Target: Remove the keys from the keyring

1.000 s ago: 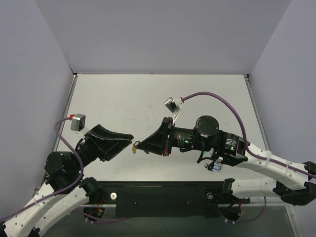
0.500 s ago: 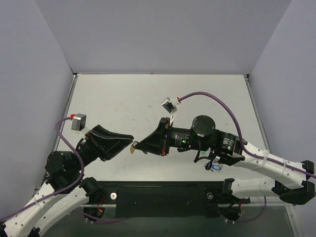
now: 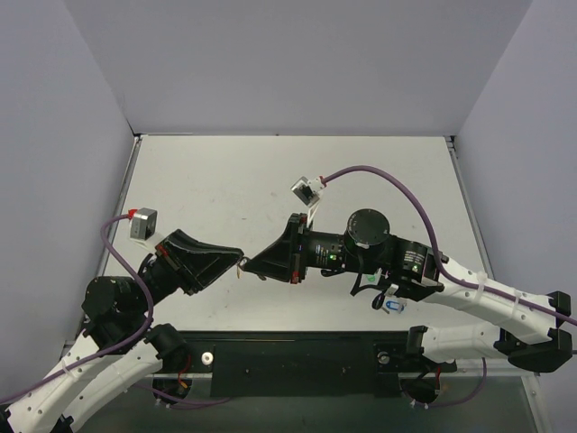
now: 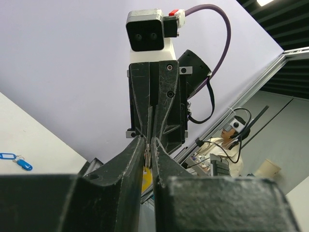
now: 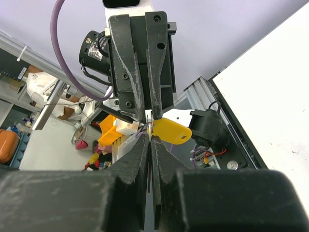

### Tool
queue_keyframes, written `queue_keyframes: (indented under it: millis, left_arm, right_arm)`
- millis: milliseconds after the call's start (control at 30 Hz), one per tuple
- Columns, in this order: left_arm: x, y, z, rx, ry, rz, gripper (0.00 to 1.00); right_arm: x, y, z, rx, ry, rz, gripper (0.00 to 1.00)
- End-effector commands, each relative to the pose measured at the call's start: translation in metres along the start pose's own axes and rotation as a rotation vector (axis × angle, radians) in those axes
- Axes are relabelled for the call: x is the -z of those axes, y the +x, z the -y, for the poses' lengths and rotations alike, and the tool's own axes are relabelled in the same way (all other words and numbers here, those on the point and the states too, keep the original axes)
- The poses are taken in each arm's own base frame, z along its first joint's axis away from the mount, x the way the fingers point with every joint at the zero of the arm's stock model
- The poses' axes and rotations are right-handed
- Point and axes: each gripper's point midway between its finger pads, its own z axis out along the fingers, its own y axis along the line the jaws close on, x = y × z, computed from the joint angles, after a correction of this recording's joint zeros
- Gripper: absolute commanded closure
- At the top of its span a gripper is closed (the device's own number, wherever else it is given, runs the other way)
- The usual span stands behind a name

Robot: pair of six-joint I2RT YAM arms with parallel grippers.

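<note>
The two grippers meet tip to tip above the table's near left part. My left gripper (image 3: 238, 257) is shut on a thin silver piece (image 4: 147, 151), which seems to be the blade of the yellow-capped key. The yellow cap (image 5: 170, 131) sticks out sideways where the tips meet, and shows as a small yellow spot from above (image 3: 241, 269). My right gripper (image 3: 250, 263) is shut on a thin silver wire, the keyring (image 5: 151, 126), right at its fingertips. A blue-capped key (image 3: 391, 307) lies on the table beneath the right arm, and it shows in the left wrist view (image 4: 14, 161).
The white table (image 3: 225, 180) is walled by grey panels at the back and on both sides. A black rail (image 3: 297, 356) with the arm bases runs along the near edge. The right arm's purple cable (image 3: 397, 180) arcs above the table.
My right gripper has moved a little to the left, towards my left gripper. The tips now stand closer together, and the yellow-capped key has shifted left with them.
</note>
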Motion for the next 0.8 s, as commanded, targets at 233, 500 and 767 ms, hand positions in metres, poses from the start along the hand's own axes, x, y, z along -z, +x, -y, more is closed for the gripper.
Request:
queue_keyframes:
  millis: [233, 500, 767]
  left_arm:
    - [0.003, -0.002, 0.010, -0.047, 0.020, -0.013, 1.00]
    - [0.004, 0.005, 0.013, -0.127, -0.012, -0.098, 1.00]
    - [0.000, 0.024, 0.023, -0.165, 0.032, -0.267, 1.00]
  right_arm:
    - [0.001, -0.020, -0.028, 0.019, -0.092, 0.062, 1.00]
    - [0.002, -0.018, -0.025, 0.023, -0.071, 0.046, 1.00]
    - [0.003, -0.018, -0.026, 0.030, -0.068, 0.032, 1.00]
